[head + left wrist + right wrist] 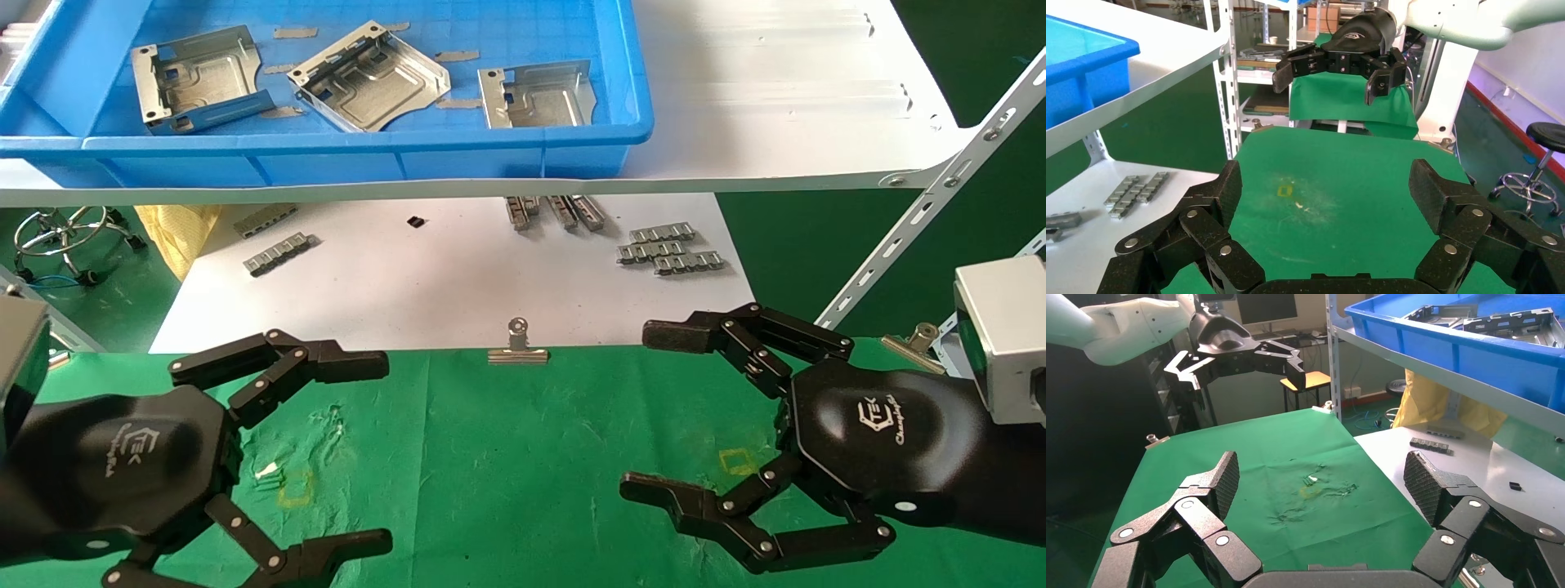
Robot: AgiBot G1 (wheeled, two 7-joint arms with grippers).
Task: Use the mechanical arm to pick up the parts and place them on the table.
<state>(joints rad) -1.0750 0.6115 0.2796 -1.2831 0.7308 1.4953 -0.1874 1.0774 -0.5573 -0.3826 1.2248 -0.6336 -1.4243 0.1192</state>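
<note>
Three silvery stamped metal parts lie in a blue tray [327, 151] on the white shelf: one at the left [200, 77], one in the middle [372, 77], one at the right [535, 96]. My left gripper [372, 449] hovers open and empty over the green cloth table [507, 465] at the near left. My right gripper [654, 412] hovers open and empty over the table at the near right. Each wrist view shows its own gripper, left [1324, 187] and right [1321, 478], spread wide over bare green cloth, with the other hand farther off.
Small ridged grey strips [670, 247] lie on the white sheet below the shelf, more of them at its right. A silver binder clip [517, 343] pins the cloth's far edge. A slanted white shelf bracket [923, 212] stands at the right. A stool base [65, 233] is at the far left.
</note>
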